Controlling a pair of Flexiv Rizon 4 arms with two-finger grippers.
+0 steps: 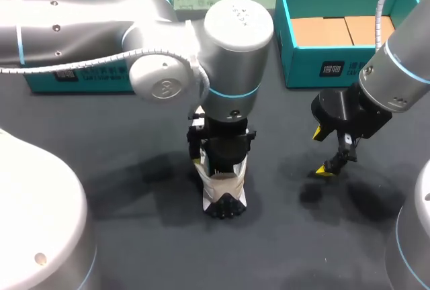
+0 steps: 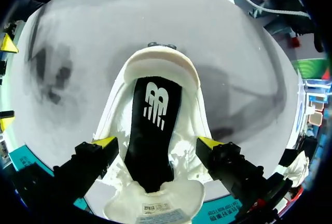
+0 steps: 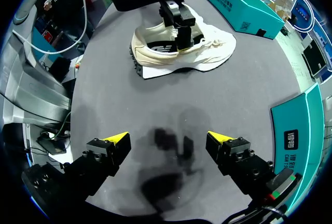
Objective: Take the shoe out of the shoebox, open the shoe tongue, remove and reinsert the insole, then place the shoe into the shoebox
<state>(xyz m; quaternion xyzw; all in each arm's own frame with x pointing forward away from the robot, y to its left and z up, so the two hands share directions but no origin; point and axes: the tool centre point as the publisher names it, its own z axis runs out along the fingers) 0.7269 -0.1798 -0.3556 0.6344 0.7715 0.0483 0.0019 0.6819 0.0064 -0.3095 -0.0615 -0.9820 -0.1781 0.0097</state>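
Both spread: left jaws straddle the shoe (image 2: 155,125); right jaws well apart.

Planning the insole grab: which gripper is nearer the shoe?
Left. The left gripper sits directly over the shoe; the right gripper hangs over bare table beside it, well apart.

Robot lab bench. Signs: two grey industrial arms over dark table (image 1: 302,250), left arm (image 1: 80,28) entering at 9 o'clock, right arm (image 1: 403,62) at 3 o'clock. Teal shoebox (image 1: 295,68) at 1 o'clock, lone white shoe (image 1: 225,192) at centre.
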